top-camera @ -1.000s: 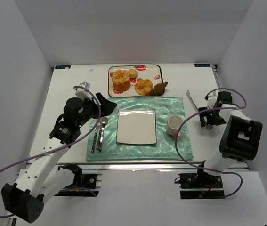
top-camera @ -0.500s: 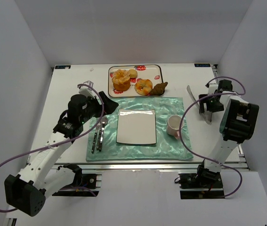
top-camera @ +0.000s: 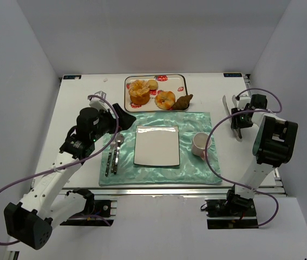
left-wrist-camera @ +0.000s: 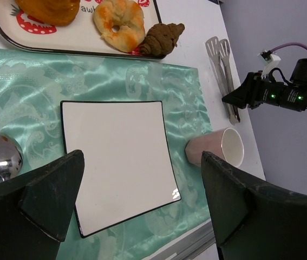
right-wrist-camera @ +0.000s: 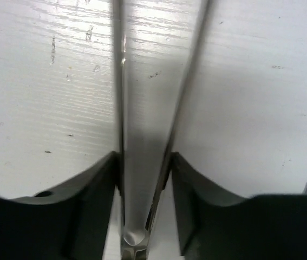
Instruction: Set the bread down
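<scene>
Near the right edge of the white tabletop [top-camera: 83,89], my right gripper [right-wrist-camera: 142,201] is down low on the long silver metal tongs [left-wrist-camera: 222,65] lying flat there. My fingers [right-wrist-camera: 91,208] are about half closed and press on both thin arms from outside, so I think I have hold of them. Tongs let me lift bread without squashing it. The golden and brown bread pieces [top-camera: 165,99] sit on the strawberry-patterned tray [top-camera: 181,81] at the far edge. The white square plate [top-camera: 156,145] looks ready for one. My left gripper [top-camera: 122,115] hangs wide open, holding nothing.
</scene>
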Controlling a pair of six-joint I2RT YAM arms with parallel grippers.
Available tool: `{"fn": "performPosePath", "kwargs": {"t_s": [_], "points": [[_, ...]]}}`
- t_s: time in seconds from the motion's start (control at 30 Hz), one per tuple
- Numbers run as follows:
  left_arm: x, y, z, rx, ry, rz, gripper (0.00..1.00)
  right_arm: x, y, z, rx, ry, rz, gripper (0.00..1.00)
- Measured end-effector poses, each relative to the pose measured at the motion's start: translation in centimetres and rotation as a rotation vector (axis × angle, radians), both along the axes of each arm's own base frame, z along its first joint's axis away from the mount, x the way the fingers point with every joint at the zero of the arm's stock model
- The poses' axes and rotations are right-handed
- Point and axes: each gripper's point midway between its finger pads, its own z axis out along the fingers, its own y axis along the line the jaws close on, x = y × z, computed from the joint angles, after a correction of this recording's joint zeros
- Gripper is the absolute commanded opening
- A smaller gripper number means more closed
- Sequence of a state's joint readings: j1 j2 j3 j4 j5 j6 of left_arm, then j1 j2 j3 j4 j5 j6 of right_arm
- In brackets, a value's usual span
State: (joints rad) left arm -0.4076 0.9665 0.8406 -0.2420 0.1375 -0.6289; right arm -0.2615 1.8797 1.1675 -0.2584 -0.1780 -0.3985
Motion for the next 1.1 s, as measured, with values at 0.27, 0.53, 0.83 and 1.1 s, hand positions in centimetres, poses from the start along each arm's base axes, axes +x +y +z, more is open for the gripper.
{"fn": "performPosePath", "kwargs": {"t_s": [0.27,0.53,0.83,1.1], "points": [[-0.7,0.5,0.6,-0.007,-0.006,0.013,0.98,-0.7,1.6,2.6,0.055,-0.066,0.044,0.32],[-1.1,0.8,1.8,-0.028,-0.036,0.023,0.98,2.9,4.0,13.2,0.131,-0.279,0.107,0.50],[-1.2,0.9,1.6,-0.024,-0.029,0.026,0.98,2.8,13.2,16.9,0.221,-0.285,0.273,0.52],[-1.6,1.2,2.1,-0.028,-0.042,0.034,0.98,1.9,20.0,18.2,0.250,-0.278,0.417,0.51]]}}
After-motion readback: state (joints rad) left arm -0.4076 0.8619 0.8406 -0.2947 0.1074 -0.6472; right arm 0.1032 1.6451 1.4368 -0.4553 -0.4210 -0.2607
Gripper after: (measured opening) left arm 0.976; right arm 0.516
